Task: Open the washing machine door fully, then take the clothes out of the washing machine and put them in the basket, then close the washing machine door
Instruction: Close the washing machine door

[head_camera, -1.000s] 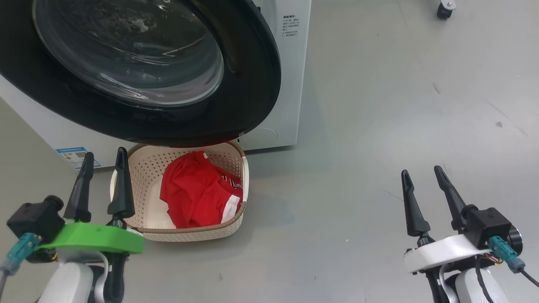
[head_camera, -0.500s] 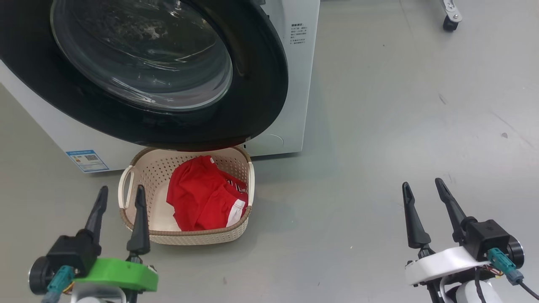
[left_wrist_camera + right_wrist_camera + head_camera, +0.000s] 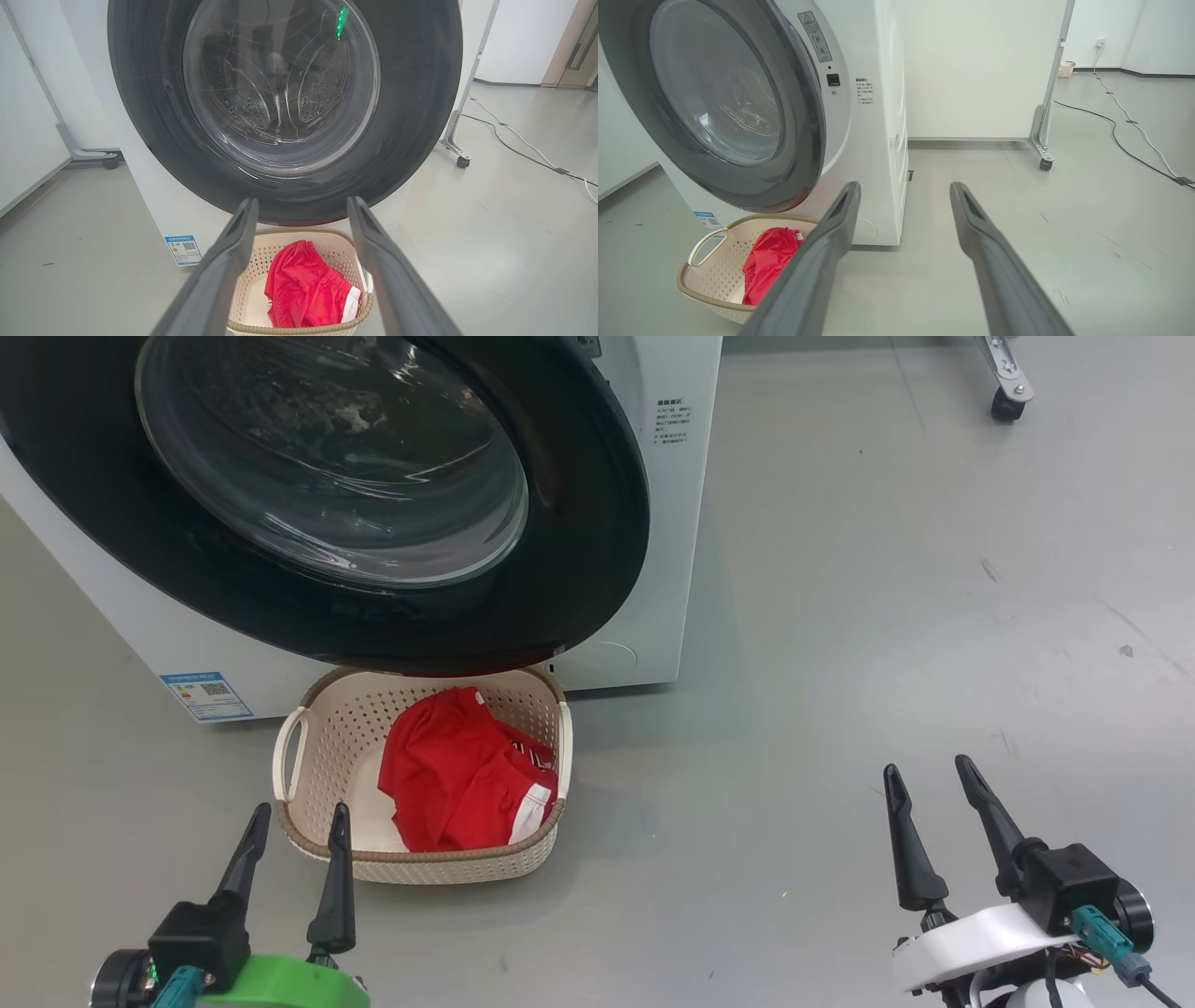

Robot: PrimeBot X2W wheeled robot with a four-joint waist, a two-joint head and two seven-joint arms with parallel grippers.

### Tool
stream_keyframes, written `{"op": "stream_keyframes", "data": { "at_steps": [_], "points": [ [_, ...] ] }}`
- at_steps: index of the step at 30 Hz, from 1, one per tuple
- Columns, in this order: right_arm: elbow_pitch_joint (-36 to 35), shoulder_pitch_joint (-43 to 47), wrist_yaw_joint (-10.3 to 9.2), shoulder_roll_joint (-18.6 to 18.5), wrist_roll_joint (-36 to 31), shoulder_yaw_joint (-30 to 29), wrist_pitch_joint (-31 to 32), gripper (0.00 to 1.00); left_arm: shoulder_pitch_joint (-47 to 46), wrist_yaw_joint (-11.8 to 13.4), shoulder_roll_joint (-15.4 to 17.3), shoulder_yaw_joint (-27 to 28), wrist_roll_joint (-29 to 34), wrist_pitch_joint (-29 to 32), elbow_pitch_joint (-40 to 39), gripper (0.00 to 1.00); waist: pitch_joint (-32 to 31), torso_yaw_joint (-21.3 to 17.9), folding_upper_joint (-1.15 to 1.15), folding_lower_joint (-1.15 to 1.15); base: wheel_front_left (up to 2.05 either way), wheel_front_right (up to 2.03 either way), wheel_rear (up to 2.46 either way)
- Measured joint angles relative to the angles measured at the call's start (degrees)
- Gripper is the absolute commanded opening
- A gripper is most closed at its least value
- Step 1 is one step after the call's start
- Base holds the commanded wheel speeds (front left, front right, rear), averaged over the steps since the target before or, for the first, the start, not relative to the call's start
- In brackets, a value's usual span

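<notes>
The washing machine door (image 3: 597, 523), with its black rim and glass bowl, stands ajar at the front of the white washing machine (image 3: 686, 523). Below it on the floor sits the cream basket (image 3: 448, 873) with red clothes (image 3: 457, 775) inside. My left gripper (image 3: 301, 810) is open and empty just in front of the basket's near left corner. My right gripper (image 3: 926, 763) is open and empty over bare floor, far to the right. The left wrist view looks between the left gripper (image 3: 301, 199) fingers at the door (image 3: 411, 93), basket (image 3: 243, 289) and clothes (image 3: 303, 294). The right gripper (image 3: 905, 184) faces the machine's right corner (image 3: 887, 116).
A blue label sticker (image 3: 207, 695) marks the machine's lower left front. A wheeled frame's caster (image 3: 1006, 403) stands at the far right, holding a white panel (image 3: 971, 70). Cables (image 3: 1134, 126) run along the floor on the right. Grey floor stretches to the right of the machine.
The head camera has shifted, so the machine and basket sit a little lower and to the right. My left gripper has drawn back from the basket's left side to its near corner. Both grippers stay open.
</notes>
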Motion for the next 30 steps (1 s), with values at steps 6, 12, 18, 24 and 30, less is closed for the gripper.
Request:
{"op": "stream_keyframes", "data": {
  "at_steps": [6,12,18,24,30],
  "points": [
    [0.0,0.5,-0.42,0.1,0.0,0.3,0.0,1.00,0.4,0.0,-1.0,0.6,0.5,0.0,0.1,1.00,-0.2,0.2,0.00,0.00,0.00,0.00,0.00],
    [0.0,0.5,-0.42,0.2,0.0,0.5,0.0,1.00,0.8,0.4,-2.2,1.1,1.3,0.0,0.1,1.00,-0.2,0.3,0.00,0.00,0.00,0.00,0.00],
    [0.0,0.5,-0.42,0.2,0.0,0.8,0.0,1.00,0.8,0.4,-2.6,1.6,2.0,0.0,0.1,1.00,-0.2,0.3,0.00,0.00,0.00,0.00,0.00],
    [0.0,0.5,-0.43,0.2,0.0,1.0,0.0,0.98,0.9,0.4,-3.1,1.9,2.5,0.0,0.1,1.00,-0.3,0.3,0.00,0.00,0.00,0.00,0.00],
    [0.1,0.5,-0.43,0.2,0.0,1.0,0.0,0.00,0.9,0.4,-3.7,2.2,3.0,0.0,0.1,1.00,-0.3,0.5,0.00,0.00,0.00,0.00,0.00]
  ]
}}
